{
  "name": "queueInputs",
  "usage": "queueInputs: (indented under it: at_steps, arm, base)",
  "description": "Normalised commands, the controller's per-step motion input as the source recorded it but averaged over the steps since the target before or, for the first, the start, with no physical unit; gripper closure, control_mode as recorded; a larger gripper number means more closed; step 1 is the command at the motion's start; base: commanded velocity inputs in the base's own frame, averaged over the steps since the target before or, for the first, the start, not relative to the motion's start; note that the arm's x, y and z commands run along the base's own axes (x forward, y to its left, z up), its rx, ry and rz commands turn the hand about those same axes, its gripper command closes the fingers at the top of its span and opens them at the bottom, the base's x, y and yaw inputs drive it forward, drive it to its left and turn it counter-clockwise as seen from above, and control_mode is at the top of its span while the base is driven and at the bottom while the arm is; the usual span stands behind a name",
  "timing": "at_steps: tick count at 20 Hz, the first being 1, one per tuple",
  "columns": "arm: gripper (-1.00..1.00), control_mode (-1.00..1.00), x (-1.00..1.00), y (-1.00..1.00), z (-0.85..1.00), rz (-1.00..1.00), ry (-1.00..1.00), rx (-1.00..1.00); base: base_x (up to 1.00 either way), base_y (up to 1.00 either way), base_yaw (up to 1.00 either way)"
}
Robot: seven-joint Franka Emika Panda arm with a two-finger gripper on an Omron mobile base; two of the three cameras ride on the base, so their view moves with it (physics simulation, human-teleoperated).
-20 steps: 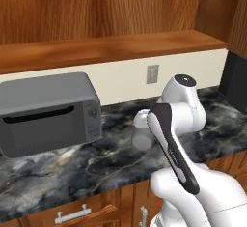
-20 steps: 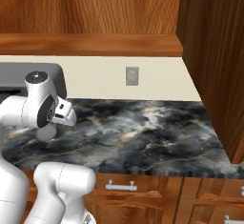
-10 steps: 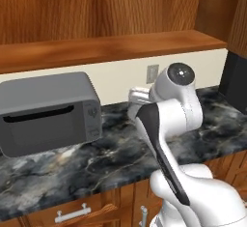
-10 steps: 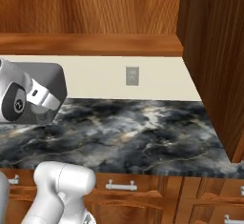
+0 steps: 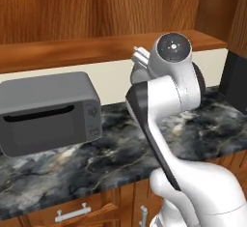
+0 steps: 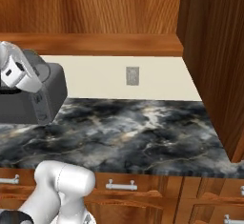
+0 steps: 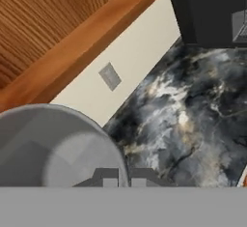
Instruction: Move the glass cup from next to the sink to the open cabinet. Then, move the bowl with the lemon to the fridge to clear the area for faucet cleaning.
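1. in the hand view the glass cup (image 7: 53, 146) is very close to the camera, at the lower left. it is a grey translucent cylinder and its round rim faces the camera.
2. the gripper (image 7: 124, 178) shows at the bottom of the hand view. its two dark finger tips (image 7: 105, 177) rise just beside the right edge of the cup.
3. the tips stand close together with only a thin gap between them. the wall of the cup seems to meet them, but i cannot tell for sure if they press on it.
4. behind the cup, the hand view shows the dark marbled counter (image 7: 193, 124), the cream wall with a small grey outlet plate (image 7: 110, 76), and the reddish-brown cabinet (image 7: 58, 33) above the wall.
5. a dark boxy thing (image 7: 210, 11) stands at the upper right of the hand view. what it is i cannot tell.
6. in the left base view the white arm (image 5: 169, 100) rises from the lower right and bends up in front of the wall, at the height of the thick plank shelf (image 5: 72, 52) of the cabinet.
7. the grey microwave (image 5: 48, 112) stands on the counter to the left of the arm, near it but apart.
8. in the right base view part of the arm (image 6: 19, 70) shows at the left edge, in front of the microwave (image 6: 43, 96).
9. the wooden base cupboards with silver bar handles (image 6: 121, 186) are below the counter (image 6: 133, 132).
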Motion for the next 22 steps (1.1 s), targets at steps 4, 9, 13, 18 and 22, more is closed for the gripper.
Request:
queueInputs:
  at_steps: [4,9,13,18,22]
  arm:
    - [1.00,-1.00,0.00,-0.11,0.90,-0.32,-0.09,0.36]
    - [1.00,-1.00,0.00,-0.57,0.31,-0.07,-0.05,0.50]
    - [1.00,-1.00,0.00,-0.47,0.11,0.00,-0.04,0.32]
    - [1.00,-1.00,0.05,0.00,-0.08,0.00,0.00,-0.01]
    - [1.00,-1.00,0.58,0.00,-0.01,0.00,0.00,0.00]
  base:
    - [0.00,0.00,0.00]
    - [0.00,0.00,0.00]
    - [0.00,0.00,0.00]
    - [0.00,0.00,0.00]
    - [0.00,0.00,0.00]
